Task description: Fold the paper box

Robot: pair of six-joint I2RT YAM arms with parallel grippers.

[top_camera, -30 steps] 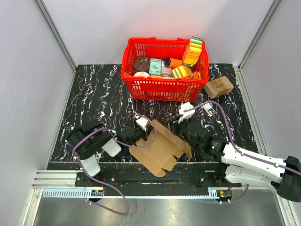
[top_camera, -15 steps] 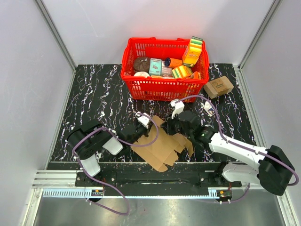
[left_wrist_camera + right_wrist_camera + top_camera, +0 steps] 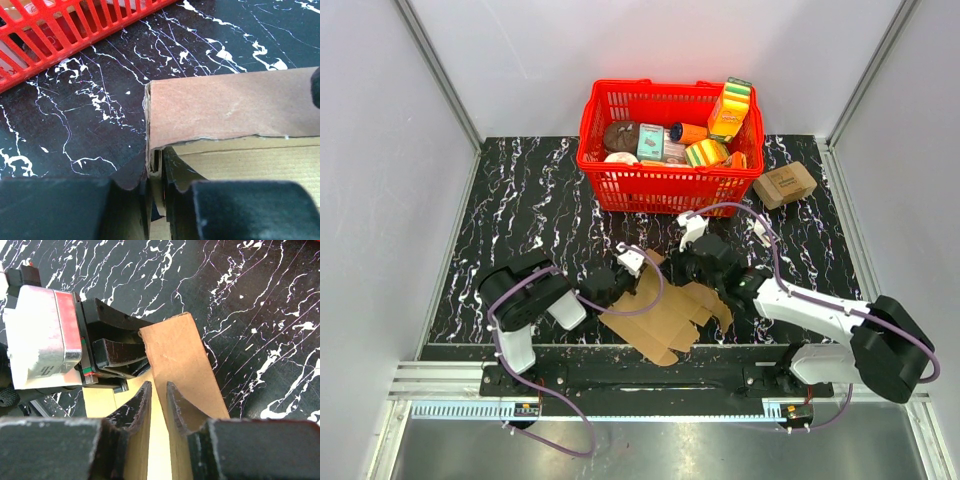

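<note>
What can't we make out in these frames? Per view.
- Right wrist: whether the right hand pinches the paper box flap; its own finger covers the flap's lower edge.
- Top: the box's far edge, hidden under the left hand and the right hand.
- Left wrist: the red basket is cut off by the top edge, so most of its contents are unseen there.
- Top: print on the small carton is too small to read.

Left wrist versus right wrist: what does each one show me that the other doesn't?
Left wrist only: the red basket, and the left gripper pinching the paper box flap at its corner. Right wrist only: the left gripper's housing seen from outside, and the right gripper at the flap's edge, grip unclear. Both: the raised flap and the marble table.
</note>
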